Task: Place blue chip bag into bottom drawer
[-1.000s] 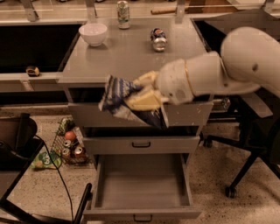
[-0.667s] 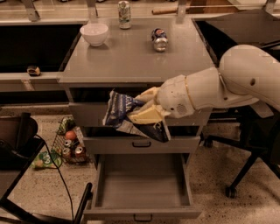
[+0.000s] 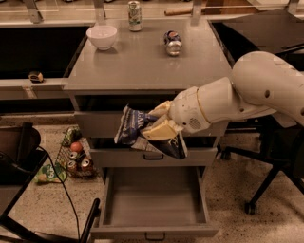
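Note:
My gripper point(image 3: 158, 122) is shut on the blue chip bag point(image 3: 134, 128), a crinkly dark-blue foil bag with white lettering. It holds the bag in the air in front of the cabinet's two upper drawers, above the bottom drawer point(image 3: 152, 201). The bottom drawer is pulled out wide and its plain grey inside is empty. A small black handle point(image 3: 154, 236) shows on its front edge. My white arm point(image 3: 247, 95) reaches in from the right.
On the grey cabinet top point(image 3: 142, 61) stand a white bowl point(image 3: 101, 36), an upright can point(image 3: 135, 9) and a blue-and-silver can point(image 3: 172, 42) lying down. A wire basket of cans point(image 3: 73, 156) sits on the floor at left. A dark chair point(image 3: 19, 161) is at left, an office chair base point(image 3: 266, 185) at right.
My gripper and the blue chip bag have moved downward, from the level of the top drawer to in front of the middle drawer, nearer the open bottom drawer.

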You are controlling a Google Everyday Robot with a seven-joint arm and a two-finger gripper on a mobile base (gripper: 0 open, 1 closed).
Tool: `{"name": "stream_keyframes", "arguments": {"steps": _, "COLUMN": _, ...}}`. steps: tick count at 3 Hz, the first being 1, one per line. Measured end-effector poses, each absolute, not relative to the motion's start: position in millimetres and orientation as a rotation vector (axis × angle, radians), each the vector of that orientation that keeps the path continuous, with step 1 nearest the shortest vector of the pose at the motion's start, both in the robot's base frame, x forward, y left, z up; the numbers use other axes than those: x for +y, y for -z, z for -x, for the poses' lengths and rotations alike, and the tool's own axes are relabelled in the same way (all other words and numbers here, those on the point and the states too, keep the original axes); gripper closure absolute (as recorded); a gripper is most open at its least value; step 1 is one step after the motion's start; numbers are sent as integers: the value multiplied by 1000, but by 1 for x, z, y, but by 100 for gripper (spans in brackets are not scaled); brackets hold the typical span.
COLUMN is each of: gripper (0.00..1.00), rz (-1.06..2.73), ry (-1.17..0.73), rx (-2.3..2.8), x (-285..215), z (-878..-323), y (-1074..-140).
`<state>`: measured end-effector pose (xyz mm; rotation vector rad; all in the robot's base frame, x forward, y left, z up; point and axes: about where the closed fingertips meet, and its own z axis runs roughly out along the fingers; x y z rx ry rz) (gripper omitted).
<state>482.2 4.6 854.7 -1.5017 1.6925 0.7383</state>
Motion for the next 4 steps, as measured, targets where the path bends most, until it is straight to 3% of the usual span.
{"name": "stream_keyframes", "arguments": {"steps": 2, "gripper": 100, "rz": 1514, "ry": -686, "rx": 2039, "x": -48, "z": -466, "y": -690}}
{"name": "stream_keyframes", "arguments": {"steps": 3, "gripper": 100, "rz": 1504, "ry": -772, "rx": 2101, "x": -51, "z": -456, "y": -627}}
{"name": "stream_keyframes", "arguments": {"steps": 4, "gripper": 100, "rz": 1499, "ry": -794, "rx": 2107, "x": -50, "z": -454, "y": -620}}
